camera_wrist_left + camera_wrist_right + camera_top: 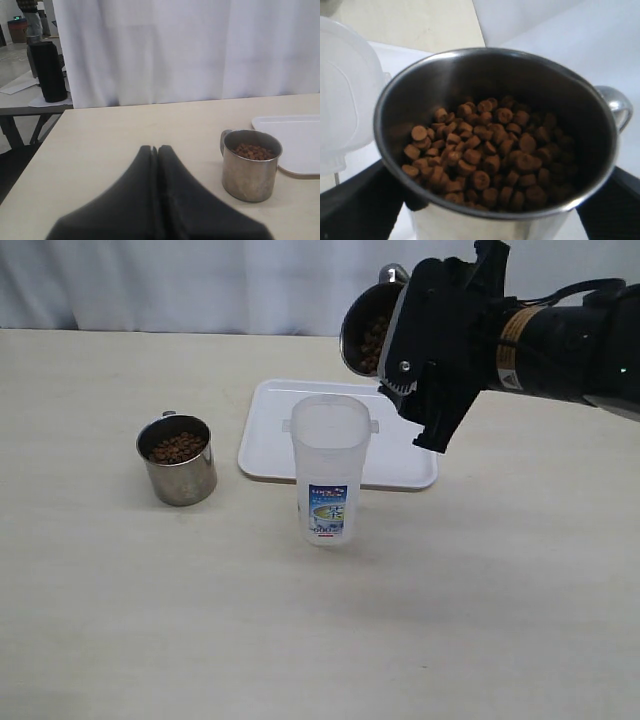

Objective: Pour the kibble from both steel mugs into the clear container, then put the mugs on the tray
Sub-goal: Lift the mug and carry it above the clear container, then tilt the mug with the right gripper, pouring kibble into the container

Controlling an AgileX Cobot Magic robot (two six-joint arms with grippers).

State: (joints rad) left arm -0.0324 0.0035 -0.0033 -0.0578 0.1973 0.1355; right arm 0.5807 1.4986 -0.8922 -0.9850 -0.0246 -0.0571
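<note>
Mostly pale beige counter [120, 620], white curtain [200, 280] behind. Right jaws grasp tilted steel mug [358, 315] of brown kibble [485, 150], upper right; tall clear container [330, 460] centre, flat white tray [265, 440] behind it. Left jaws clenched, empty.

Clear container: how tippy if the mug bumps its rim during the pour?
Probably tippy: the clear container is tall, narrow and looks empty, so likely light. A nudge near the rim would likely topple or slide it on the smooth table. Thin-looking plastic may flex if squeezed.
</note>
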